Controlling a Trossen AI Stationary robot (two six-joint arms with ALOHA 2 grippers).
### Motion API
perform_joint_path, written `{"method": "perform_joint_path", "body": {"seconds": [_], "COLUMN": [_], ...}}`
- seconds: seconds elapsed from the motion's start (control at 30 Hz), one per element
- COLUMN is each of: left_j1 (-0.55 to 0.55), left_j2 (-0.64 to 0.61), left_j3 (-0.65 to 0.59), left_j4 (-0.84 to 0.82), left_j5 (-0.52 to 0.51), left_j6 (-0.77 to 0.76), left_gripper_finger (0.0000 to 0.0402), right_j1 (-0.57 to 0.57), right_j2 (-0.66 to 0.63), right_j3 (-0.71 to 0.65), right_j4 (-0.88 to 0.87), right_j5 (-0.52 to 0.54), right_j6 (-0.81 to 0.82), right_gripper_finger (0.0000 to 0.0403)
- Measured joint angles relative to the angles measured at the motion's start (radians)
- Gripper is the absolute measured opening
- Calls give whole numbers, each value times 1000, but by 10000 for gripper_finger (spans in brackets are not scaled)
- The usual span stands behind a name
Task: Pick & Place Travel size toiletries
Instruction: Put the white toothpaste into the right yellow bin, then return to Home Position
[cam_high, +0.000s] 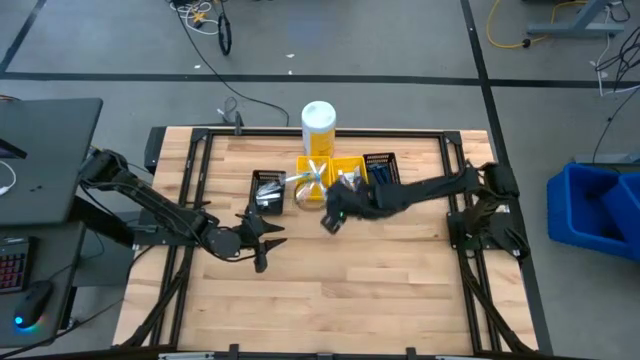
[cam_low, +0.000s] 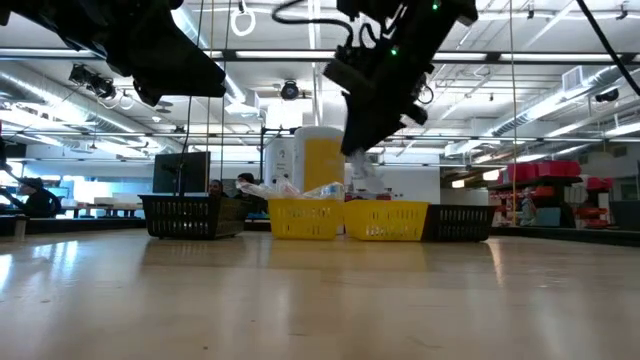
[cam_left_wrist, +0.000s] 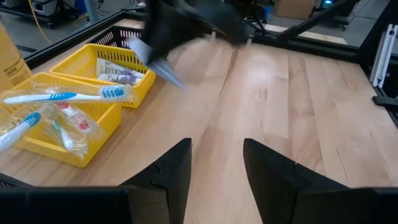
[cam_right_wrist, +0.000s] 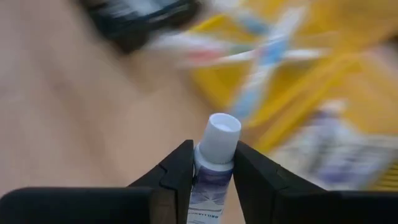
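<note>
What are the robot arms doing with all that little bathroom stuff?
The right arm's tool is pinching a small toothpaste tube with a white cap, up in the air near the yellow bins. Those bins hold toothbrushes and more little tubes, with black bins at either side. The left arm's tool is open and empty, over bare wood on the table, pointing across the table.

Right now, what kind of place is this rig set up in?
Most likely a large open lab or workshop, not a home. The wooden table stands on a bare grey floor with loose cables, the low view shows a high ceiling with exposed ducts, and people sit at desks behind.
</note>
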Motion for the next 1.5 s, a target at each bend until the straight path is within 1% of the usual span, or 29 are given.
{"method": "perform_joint_path", "body": {"seconds": [0.1, 0.17, 0.3, 0.37, 0.5, 0.57, 0.7, 0.87, 1.0, 1.17, 1.23, 1.3, 1.37, 1.4, 1.5], "left_j1": [0, 0, 0, 0, 0, 0, 0, 0, 0, 0, 1, 5, 8, 12, 19], "left_j2": [0, 0, 0, 0, 0, 0, 0, 0, 0, 0, 0, -9, -49, -76, -165], "left_j3": [0, 0, 0, 0, 0, 0, 0, 0, 0, 0, 0, 0, 0, 0, 0], "left_j4": [0, 2, 0, 0, 0, 0, 0, 0, 0, -1, -1, -1, 5, 6, -5], "left_j5": [0, 0, -1, -3, -3, -3, -3, -3, -1, 21, 31, -13, -63, -70, -46], "left_j6": [-3, -1, -9, -9, -10, -11, -4, -2, -8, -13, -2, 22, 36, 54, 116], "left_gripper_finger": [155, 155, 155, 155, 155, 155, 155, 155, 155, 155, 155, 155, 155, 155, 155], "right_j1": [-65, -114, -216, -260, -320, -336, -353, -356, -352, -348, -341, -330, -315, -307, -273], "right_j2": [-20, -20, 1, 17, 25, 25, 25, 25, 22, -16, -46, -94, -151, -177, -268], "right_j3": [0, -1, -35, -63, -109, -134, -152, -157, -152, -151, -151, -151, -151, -151, -151], "right_j4": [-48, -70, -11, 53, 155, 187, 198, 201, 199, 196, 205, 223, 233, 224, 219], "right_j5": [80, 98, 49, 32, -35, -40, -48, -126, -126, -118, -105, -98, -97, -97, -96], "right_j6": [1, 8, 5, -24, -70, -105, -143, -147, -162, -182, -237, -281, -308, -329, -390], "right_gripper_finger": [109, 109, 113, 114, 112, 114, 131, 174, 208, 233, 240, 245, 248, 249, 249]}}
